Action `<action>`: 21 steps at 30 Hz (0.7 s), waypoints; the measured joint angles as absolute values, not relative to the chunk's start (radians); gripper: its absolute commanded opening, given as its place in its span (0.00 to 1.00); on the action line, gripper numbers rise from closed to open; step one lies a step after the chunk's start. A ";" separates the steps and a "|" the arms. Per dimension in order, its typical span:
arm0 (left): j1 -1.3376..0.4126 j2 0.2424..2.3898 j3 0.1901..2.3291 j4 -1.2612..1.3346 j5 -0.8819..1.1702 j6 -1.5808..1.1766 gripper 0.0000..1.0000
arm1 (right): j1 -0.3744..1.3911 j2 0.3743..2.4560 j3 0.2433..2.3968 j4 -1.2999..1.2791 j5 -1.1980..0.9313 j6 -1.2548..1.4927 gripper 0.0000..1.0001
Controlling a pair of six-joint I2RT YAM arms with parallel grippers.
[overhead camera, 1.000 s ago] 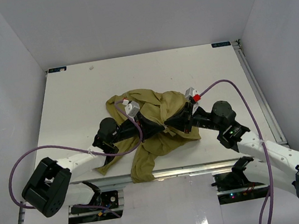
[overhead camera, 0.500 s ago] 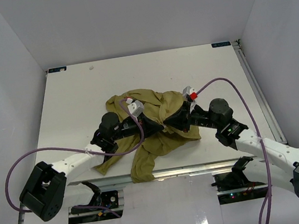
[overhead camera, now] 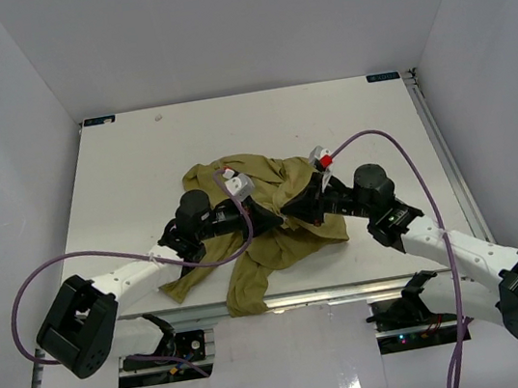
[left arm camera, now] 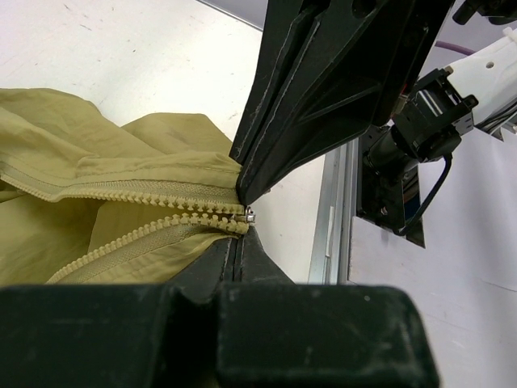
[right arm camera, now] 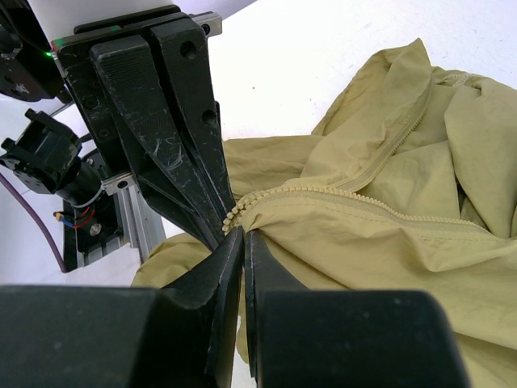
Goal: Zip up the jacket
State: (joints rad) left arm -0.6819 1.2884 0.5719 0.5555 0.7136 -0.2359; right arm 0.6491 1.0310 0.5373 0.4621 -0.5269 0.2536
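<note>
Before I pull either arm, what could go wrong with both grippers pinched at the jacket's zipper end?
1. The left gripper and right gripper pinch the olive-green cloth jacket tip to tip; any inward move could knock them together.
2. The khaki zipper teeth lie in two separate rows, so a pull may slide thin cloth out of a pinch.
3. A loose flap hangs over the white table's near edge and could drag the bunched garment.

Black-and-white arms (overhead camera: 132, 270), purple cables (overhead camera: 83, 255)

Robot lab test cell, plain white walls (overhead camera: 1, 96), white table (overhead camera: 137, 163), aluminium frame rail (overhead camera: 446, 161), purple cables (overhead camera: 367, 136)
</note>
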 measured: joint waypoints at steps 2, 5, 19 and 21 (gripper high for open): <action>-0.682 1.289 0.573 0.551 0.711 -0.230 0.00 | 0.649 1.035 0.542 0.457 -0.527 0.253 0.08; -0.682 1.292 0.574 0.549 0.698 -0.230 0.00 | 0.649 1.040 0.543 0.456 -0.525 0.251 0.08; -0.683 1.333 0.580 0.507 0.631 -0.295 0.00 | 0.649 0.974 0.541 0.421 -0.461 0.249 0.39; -0.683 1.333 0.580 0.507 0.631 -0.301 0.00 | 0.649 0.946 0.540 0.399 -0.429 0.251 0.39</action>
State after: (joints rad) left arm -0.6827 1.3334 0.5800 0.5072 0.6308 -0.3012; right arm 0.6491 0.9455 0.5405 0.3988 -0.4292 0.2514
